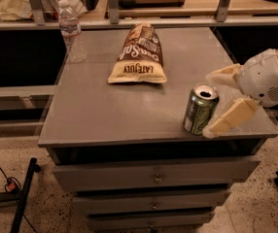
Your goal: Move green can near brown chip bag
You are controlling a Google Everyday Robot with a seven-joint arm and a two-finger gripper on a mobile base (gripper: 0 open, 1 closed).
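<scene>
The green can [200, 109] stands upright near the front right edge of the grey cabinet top [110, 110], its silver top opened. The brown chip bag [140, 56] lies flat toward the back middle, its tan "LATE JULY" end facing the front. My gripper [219, 101] comes in from the right with its pale fingers spread open. One finger [230, 117] is just right of the can's base in front, the other [222, 74] is behind the can's top. The can sits at the mouth of the fingers, not held.
A clear plastic water bottle [72, 32] stands at the back left corner of the top. A shelf rail with metal posts [113, 4] runs behind. Drawers [153, 177] are below the front edge. A black stand leg [23, 198] is on the floor at left.
</scene>
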